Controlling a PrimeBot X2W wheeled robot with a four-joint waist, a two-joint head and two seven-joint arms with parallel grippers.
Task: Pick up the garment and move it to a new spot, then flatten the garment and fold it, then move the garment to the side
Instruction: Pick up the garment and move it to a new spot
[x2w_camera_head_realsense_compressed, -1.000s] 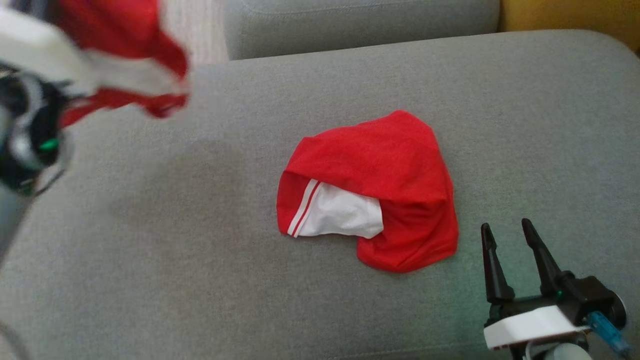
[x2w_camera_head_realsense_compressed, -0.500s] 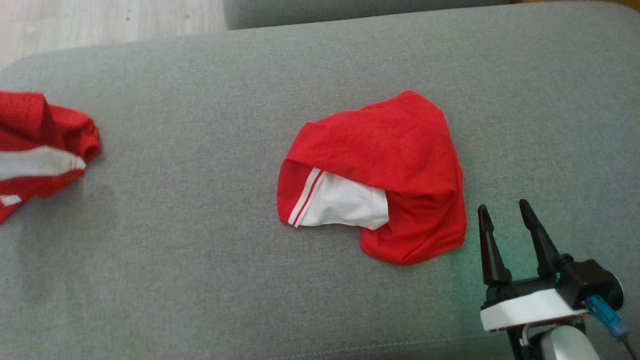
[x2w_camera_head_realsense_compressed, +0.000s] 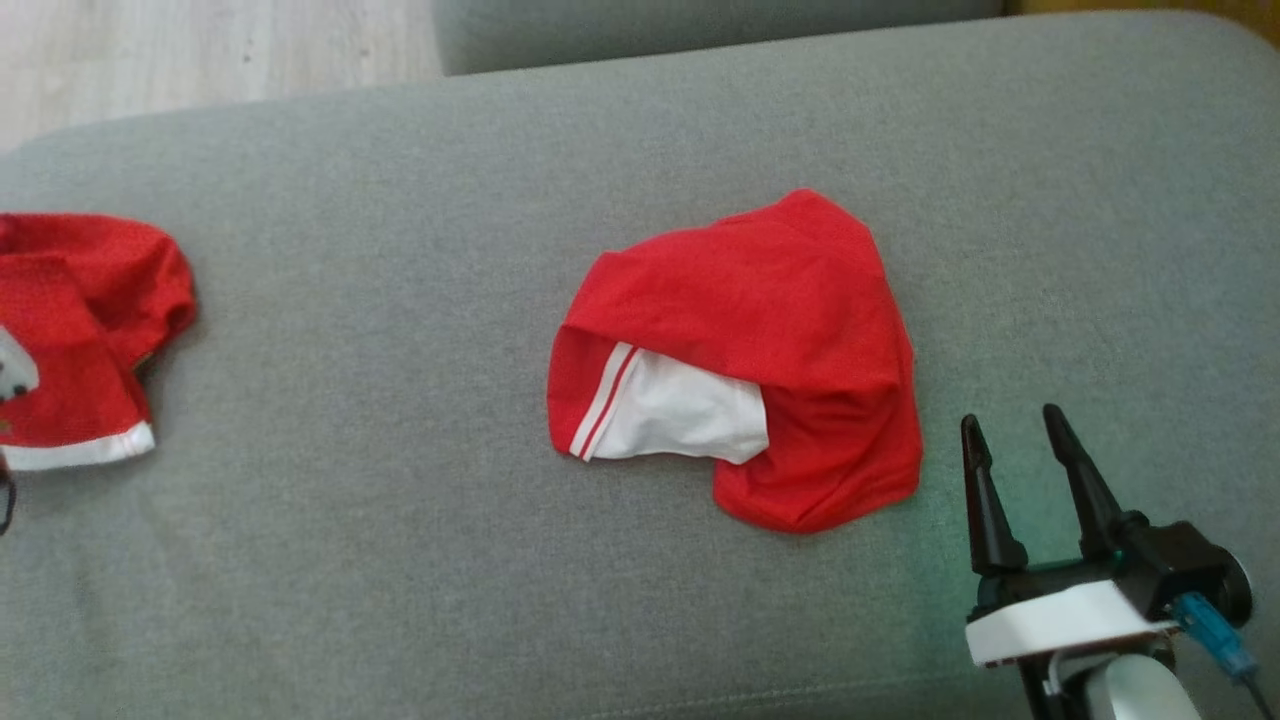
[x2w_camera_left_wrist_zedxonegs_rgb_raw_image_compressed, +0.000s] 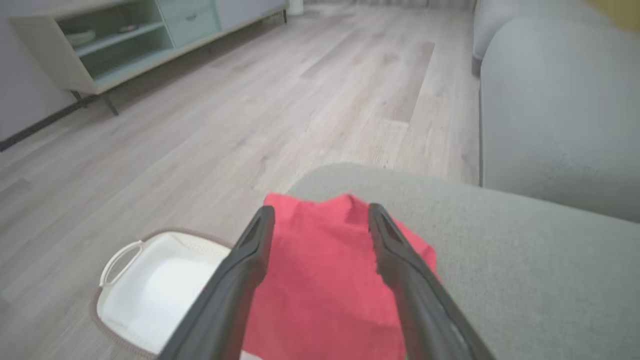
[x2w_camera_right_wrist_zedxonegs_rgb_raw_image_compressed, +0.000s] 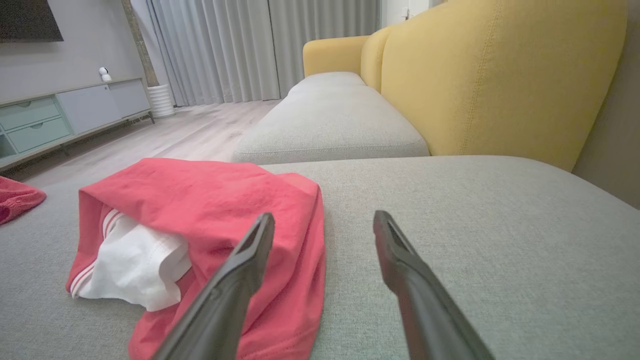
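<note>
A red garment with a white striped panel lies crumpled in the middle of the grey sofa cushion, and it lies left of centre in the right wrist view. My right gripper hovers open just right of its near corner, fingers apart and holding nothing. A second red and white garment sits bunched at the cushion's left end. My left gripper stands open over that heap, its fingers on either side of the cloth.
A white basket stands on the wooden floor below the cushion's left end. A second grey cushion and a yellow backrest lie beyond. A low cabinet lines the far wall.
The second garment, held high at the upper left by my left gripper a second ago, now lies on the cushion's left end. The head camera has shifted. The right gripper is unchanged.
</note>
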